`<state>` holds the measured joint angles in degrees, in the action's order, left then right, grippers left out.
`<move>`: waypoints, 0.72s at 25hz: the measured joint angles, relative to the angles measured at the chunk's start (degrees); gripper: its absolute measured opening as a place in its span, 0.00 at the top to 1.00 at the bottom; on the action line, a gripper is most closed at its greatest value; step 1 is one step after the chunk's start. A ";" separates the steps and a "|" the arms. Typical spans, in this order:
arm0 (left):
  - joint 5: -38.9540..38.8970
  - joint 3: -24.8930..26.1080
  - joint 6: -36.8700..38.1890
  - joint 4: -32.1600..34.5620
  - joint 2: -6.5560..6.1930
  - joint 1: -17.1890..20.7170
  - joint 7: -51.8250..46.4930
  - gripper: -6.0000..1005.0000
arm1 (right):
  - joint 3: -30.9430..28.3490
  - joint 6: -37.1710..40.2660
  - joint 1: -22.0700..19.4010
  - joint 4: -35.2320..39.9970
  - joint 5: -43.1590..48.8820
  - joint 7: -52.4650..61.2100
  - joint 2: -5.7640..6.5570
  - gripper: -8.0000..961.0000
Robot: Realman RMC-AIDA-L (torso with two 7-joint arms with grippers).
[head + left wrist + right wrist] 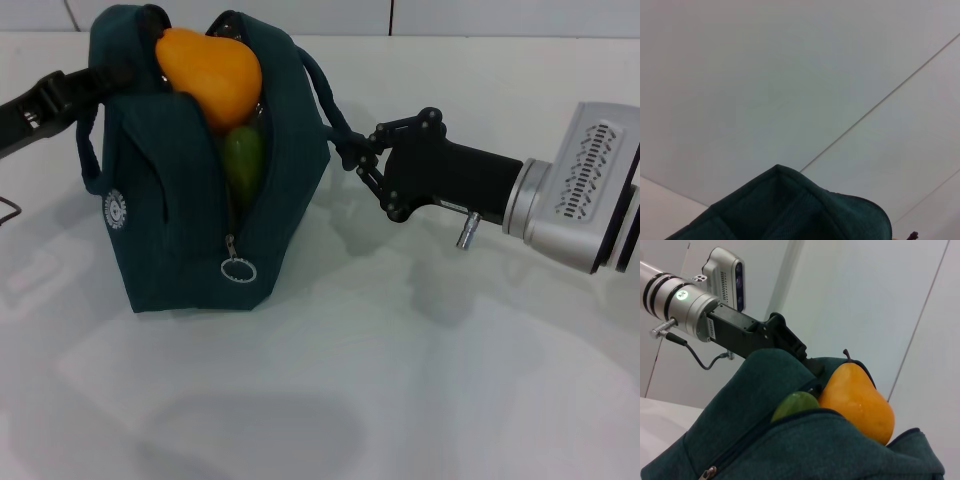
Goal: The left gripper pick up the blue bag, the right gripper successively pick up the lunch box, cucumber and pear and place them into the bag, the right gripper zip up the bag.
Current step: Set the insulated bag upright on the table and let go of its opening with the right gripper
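The right gripper (352, 155), at frame centre with fingers closed, sits just right of the blue bag (190, 230), whose ring zipper pull (238, 270) hangs lower left of it, while the left gripper (95, 85) clamps the bag's upper-left rim.

Your left gripper (118, 68) is clamped at upper left; your right gripper (352, 153) is just right of the bag, fingers closed.

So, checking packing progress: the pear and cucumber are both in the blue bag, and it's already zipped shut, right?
Not quite. The pear and cucumber are in the blue bag, but it is still unzipped: the head view shows the opening gaping, with the pear sticking out.
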<state>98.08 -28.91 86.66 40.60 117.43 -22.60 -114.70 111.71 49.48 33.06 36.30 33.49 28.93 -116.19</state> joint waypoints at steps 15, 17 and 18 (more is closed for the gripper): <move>0.00 0.00 0.20 0.00 -0.05 0.01 0.00 0.89 | -0.24 1.19 -7.21 7.02 -2.55 -12.02 0.01 0.95; 0.00 0.00 0.24 0.00 -0.02 0.01 0.00 0.89 | -0.25 1.73 -8.34 7.78 -3.94 -14.18 0.00 0.95; 0.00 0.00 0.26 0.00 -0.02 0.01 0.00 0.89 | -0.25 1.98 -8.78 7.97 -4.68 -15.13 0.00 0.95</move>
<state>98.07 -28.91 86.91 40.60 117.41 -22.58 -114.70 111.45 51.46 24.28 44.27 28.81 13.80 -116.19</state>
